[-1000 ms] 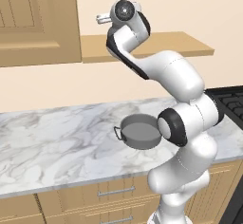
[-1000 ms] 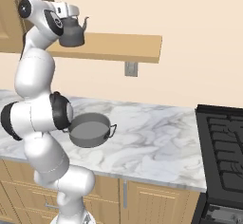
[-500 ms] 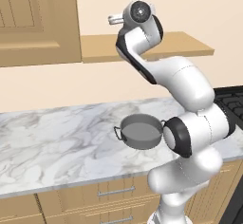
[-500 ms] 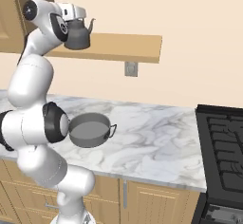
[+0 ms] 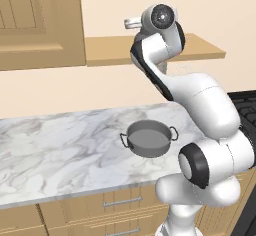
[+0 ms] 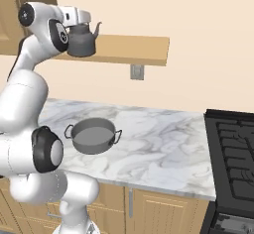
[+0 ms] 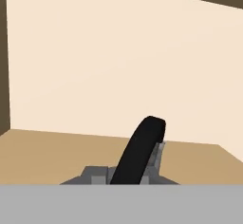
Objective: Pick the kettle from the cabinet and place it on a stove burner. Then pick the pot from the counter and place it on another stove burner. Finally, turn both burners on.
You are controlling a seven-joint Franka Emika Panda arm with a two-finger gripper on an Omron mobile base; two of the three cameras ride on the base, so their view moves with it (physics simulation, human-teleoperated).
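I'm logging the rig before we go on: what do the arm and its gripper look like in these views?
The arm is glossy white with rounded, tube-like links and dark grey to black bands and round caps at the joints. No cables show, but small light markings show on the dark wrist caps. The hand at its end is a white and grey block; the gripper has small grey finger tips.

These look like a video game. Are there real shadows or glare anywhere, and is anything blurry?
Right base view: flat, even light, no glare; the kettle and pot look sharp, with only soft shading inside the pot. Left base view: the same evenness, the counter veining crisp. Hand view: the kettle's black handle looms close with slightly soft edges against a plain wall.
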